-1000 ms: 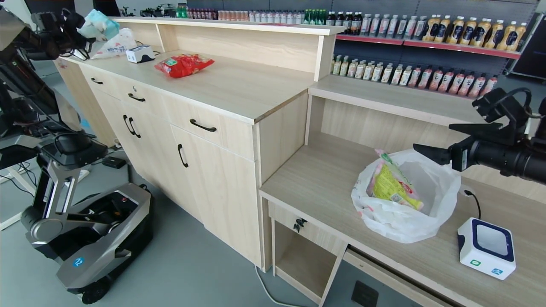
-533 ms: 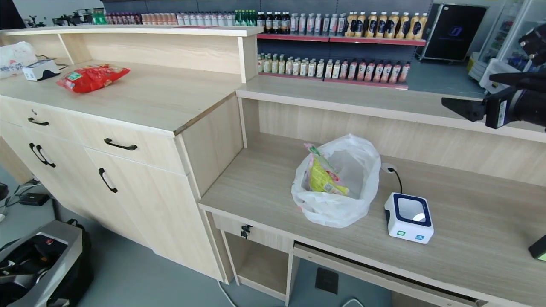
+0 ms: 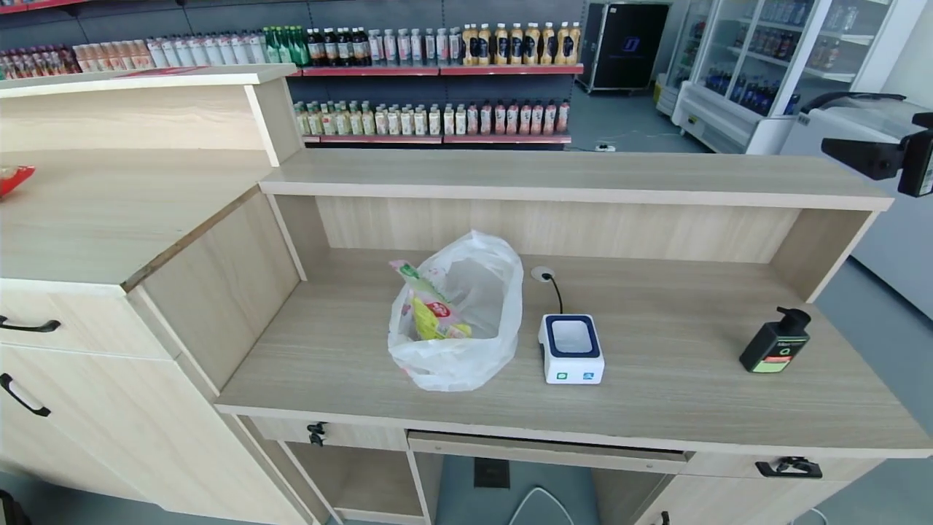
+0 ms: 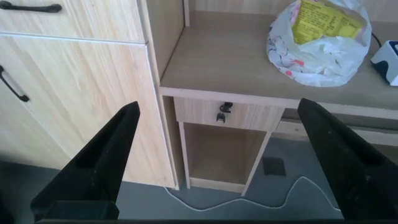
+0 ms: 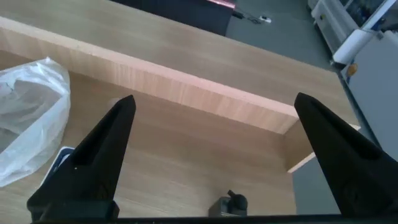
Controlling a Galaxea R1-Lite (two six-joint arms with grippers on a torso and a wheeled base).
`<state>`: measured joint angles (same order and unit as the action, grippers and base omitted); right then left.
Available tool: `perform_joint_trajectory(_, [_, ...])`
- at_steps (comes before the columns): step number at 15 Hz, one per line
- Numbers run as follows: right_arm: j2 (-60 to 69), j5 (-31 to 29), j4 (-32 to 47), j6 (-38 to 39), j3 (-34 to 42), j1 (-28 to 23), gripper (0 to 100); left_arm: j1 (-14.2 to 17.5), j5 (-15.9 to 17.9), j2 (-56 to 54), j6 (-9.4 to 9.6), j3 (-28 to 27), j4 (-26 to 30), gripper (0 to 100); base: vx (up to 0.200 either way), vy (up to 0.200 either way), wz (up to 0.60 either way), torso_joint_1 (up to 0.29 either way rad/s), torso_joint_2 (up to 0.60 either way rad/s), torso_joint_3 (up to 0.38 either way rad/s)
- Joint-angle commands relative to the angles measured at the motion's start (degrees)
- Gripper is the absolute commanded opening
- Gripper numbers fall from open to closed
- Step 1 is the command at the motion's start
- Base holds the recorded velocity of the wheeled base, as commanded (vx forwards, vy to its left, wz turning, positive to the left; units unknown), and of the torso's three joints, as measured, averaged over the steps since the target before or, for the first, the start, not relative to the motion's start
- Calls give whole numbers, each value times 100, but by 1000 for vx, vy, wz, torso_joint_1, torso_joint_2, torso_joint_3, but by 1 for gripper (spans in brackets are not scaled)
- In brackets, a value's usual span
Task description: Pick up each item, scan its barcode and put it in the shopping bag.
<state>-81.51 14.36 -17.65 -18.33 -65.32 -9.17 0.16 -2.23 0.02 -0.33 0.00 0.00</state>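
A white plastic shopping bag (image 3: 466, 343) stands open on the lower desk with a yellow snack pack (image 3: 431, 312) inside. Beside it on the right sits the white and blue barcode scanner (image 3: 572, 348). A black pump bottle (image 3: 775, 343) stands further right. A red snack pack (image 3: 13, 179) lies on the higher counter at the far left edge. My right gripper (image 5: 214, 99) is open and empty, high above the desk's right end; one finger (image 3: 864, 157) reaches in from the right. My left gripper (image 4: 219, 107) is open and empty, low in front of the desk, facing the small drawer and open cubby.
A raised ledge (image 3: 568, 179) runs along the back of the desk. The taller counter (image 3: 109, 219) with handled drawers adjoins on the left. A small locked drawer (image 4: 221, 113) hangs over an open cubby. Drink shelves and fridges stand behind.
The head view has swung to the right, so the bag and scanner now sit mid-picture and the pump bottle has come into view. The yellow pack still lies in the bag.
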Motion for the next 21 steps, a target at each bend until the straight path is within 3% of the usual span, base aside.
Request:
perform_joint_trajectory(1, [-50, 243, -1, 84, 1, -410, 100, 2, -5, -2, -2, 0, 0, 100, 0, 0, 0, 159, -393, -207])
perform_joint_trajectory(4, [337, 260, 34, 726, 379, -463, 100, 2, -5, -2, -2, 0, 0, 100, 0, 0, 0, 180, -373, -211])
perform_joint_trajectory(11, [522, 216, 69, 814, 1003, -903, 100, 2, -5, -2, -11, 0, 0, 100, 0, 0, 0, 36, -83, -43])
perform_joint_trajectory(15, [531, 199, 69, 963, 1302, -1052, 100, 2, -5, -2, -2, 0, 0, 100, 150, 0, 0, -2, 2, 3])
perform_joint_trajectory(19, [240, -575, 78, 1007, 1434, -1052, 100, 2, -5, -2, -2, 0, 0, 100, 0, 0, 0, 0, 0, 0])
perform_joint_trajectory(21, [249, -671, 86, 1016, 1724, -1052, 100, 2, -5, -2, -2, 0, 0, 100, 0, 0, 0, 0, 0, 0])
